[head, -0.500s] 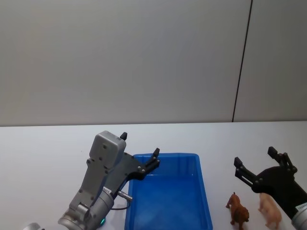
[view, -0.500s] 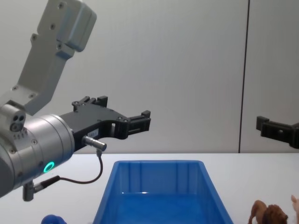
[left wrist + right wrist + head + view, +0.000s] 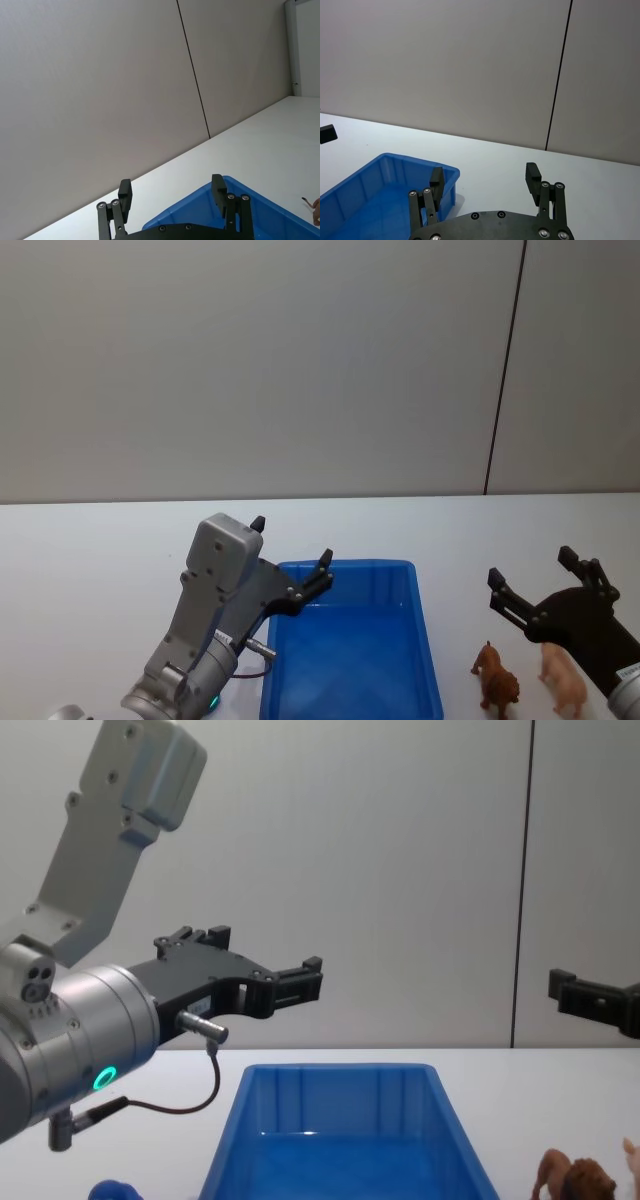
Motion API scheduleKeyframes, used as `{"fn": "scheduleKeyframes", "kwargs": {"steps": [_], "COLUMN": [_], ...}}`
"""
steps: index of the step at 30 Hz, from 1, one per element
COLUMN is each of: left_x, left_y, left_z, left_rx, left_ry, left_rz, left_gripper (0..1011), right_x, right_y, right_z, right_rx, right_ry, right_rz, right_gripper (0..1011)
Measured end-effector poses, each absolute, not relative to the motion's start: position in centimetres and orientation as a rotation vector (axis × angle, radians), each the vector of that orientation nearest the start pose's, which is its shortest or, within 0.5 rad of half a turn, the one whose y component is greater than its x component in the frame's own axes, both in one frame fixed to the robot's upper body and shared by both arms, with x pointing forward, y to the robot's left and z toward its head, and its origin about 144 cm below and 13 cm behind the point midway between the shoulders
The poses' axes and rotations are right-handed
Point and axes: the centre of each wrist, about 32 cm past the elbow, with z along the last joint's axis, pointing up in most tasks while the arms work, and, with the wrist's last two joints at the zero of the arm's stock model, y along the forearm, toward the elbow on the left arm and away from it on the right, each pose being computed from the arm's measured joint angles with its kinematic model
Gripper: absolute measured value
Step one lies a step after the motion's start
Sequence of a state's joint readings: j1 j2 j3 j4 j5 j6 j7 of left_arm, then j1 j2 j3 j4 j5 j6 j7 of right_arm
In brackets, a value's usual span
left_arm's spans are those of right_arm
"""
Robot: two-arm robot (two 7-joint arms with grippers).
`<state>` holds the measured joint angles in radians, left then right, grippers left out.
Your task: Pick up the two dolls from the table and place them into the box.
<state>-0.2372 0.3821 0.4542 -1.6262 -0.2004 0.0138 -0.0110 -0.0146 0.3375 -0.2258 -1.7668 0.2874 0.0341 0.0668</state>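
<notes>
The blue box (image 3: 345, 566) sits on the white table in front of me, and nothing shows inside it. Right of it stand the two dolls, a brown lion-like one (image 3: 496, 678) and a pale pink one (image 3: 563, 681) beside it. My left gripper (image 3: 291, 542) hangs open in the air over the box's left side. My right gripper (image 3: 531, 568) is open too, held above and just behind the dolls without touching them. From the chest the box (image 3: 340, 1075) sits low at centre, with the brown doll (image 3: 575, 1181) at the lower right and the left gripper (image 3: 268, 952) above the box.
A grey wall with a dark vertical seam (image 3: 503, 370) stands behind the white table (image 3: 100, 550). A small blue object (image 3: 110, 1190) peeks in at the chest view's lower left. In the wrist views each gripper, left (image 3: 171, 189) and right (image 3: 484, 176), points toward the wall with the box (image 3: 380, 182) below.
</notes>
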Motion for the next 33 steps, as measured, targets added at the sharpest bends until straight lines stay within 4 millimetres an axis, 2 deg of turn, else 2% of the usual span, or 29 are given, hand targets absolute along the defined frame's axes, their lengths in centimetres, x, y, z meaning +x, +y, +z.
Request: {"fn": "scheduleKeyframes", "kwargs": {"steps": [15, 33], "left_x": [49.2, 49.2], "left_y": [19.8, 19.8], "left_z": [120.4, 120.4], "left_rx": [0.061, 0.061], "left_ry": [-0.268, -0.268], "left_rz": [1.124, 1.124], "left_gripper": [1001, 1001], "right_x": [44.4, 43.2], "right_y": [-24.6, -29.9], "right_z": [118.9, 117.6], "right_rx": [0.033, -0.072], "right_ry": [-0.076, 0.018], "right_rz": [-1.229, -1.238], "right_gripper": [1001, 1001]}}
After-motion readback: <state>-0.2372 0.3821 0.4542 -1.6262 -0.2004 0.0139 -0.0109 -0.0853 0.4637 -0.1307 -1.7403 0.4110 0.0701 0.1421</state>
